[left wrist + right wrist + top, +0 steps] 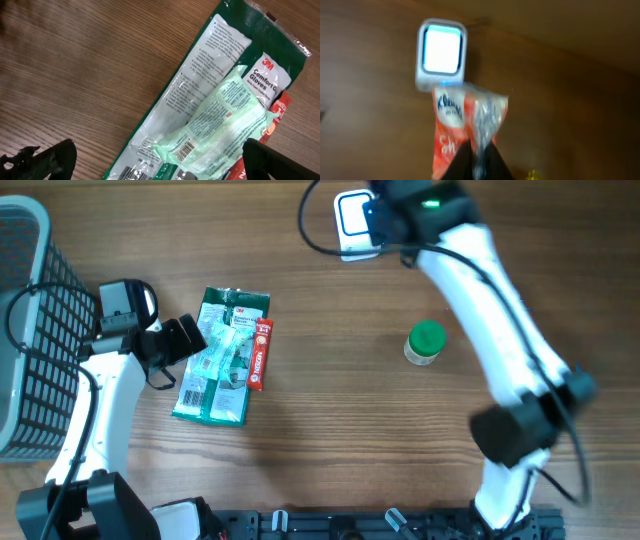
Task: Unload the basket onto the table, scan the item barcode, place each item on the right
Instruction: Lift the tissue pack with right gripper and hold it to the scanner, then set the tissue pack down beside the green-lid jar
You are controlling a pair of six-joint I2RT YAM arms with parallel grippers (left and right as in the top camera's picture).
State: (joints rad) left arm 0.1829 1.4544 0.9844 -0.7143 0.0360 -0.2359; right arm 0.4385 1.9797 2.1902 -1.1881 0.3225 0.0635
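Right wrist view: right gripper (479, 157) pinches an orange packet (455, 130) just beside the scanner (441, 52). Left gripper (160, 160), spread wide, hovers over a glove pack (200, 100) well apart from the scanner.

One scanner (352, 220), one basket (25, 330), one green-capped jar (425, 343). Four packets: one gloves pack (208, 400), one pale-green packet (215, 125), one red packet (258, 355), one orange packet (450, 135). Two pincers: left pincer (197, 337), right pincer (479, 161).
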